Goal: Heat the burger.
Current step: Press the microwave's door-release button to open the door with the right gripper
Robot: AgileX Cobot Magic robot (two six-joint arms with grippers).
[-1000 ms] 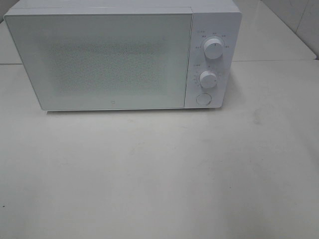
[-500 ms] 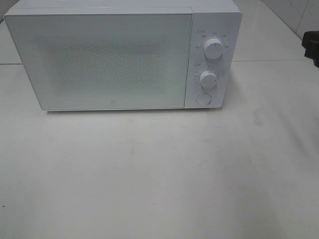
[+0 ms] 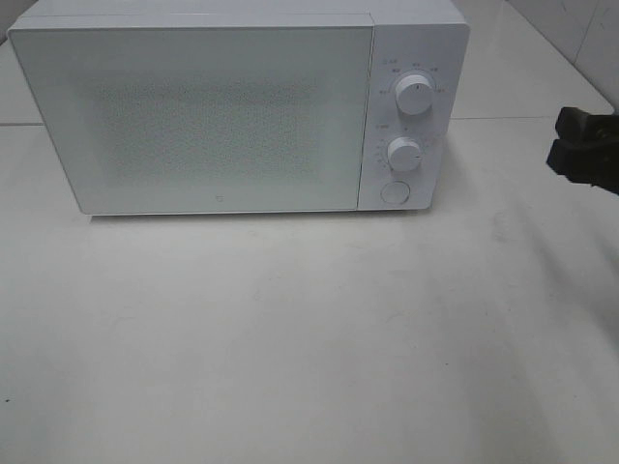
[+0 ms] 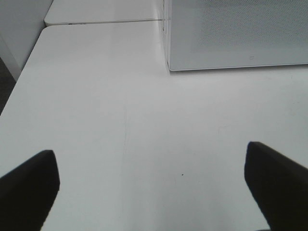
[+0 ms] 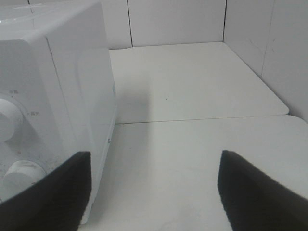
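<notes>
While the boxy white plastic microwave (image 3: pixel 218 116) sits shut on the smooth white tabletop (image 3: pixel 309 338), its door finely speckled, the black right gripper (image 3: pixel 583 145) and left gripper (image 4: pixel 150 154) both gape wide, holding nothing. The burger's place cannot be told.

Nothing can be read outright. On the microwave (image 3: pixel 232 106), upper part of the high view, tiny grey print rings the upper knob (image 3: pixel 414 95) and the lower knob (image 3: pixel 404 154) at upper right, all too small to make out. A small mark (image 3: pixel 217 203) sits low on the door (image 3: pixel 193 116), centre, illegible. The right wrist view shows faint print (image 5: pixel 34 113) by a knob, blurred.
</notes>
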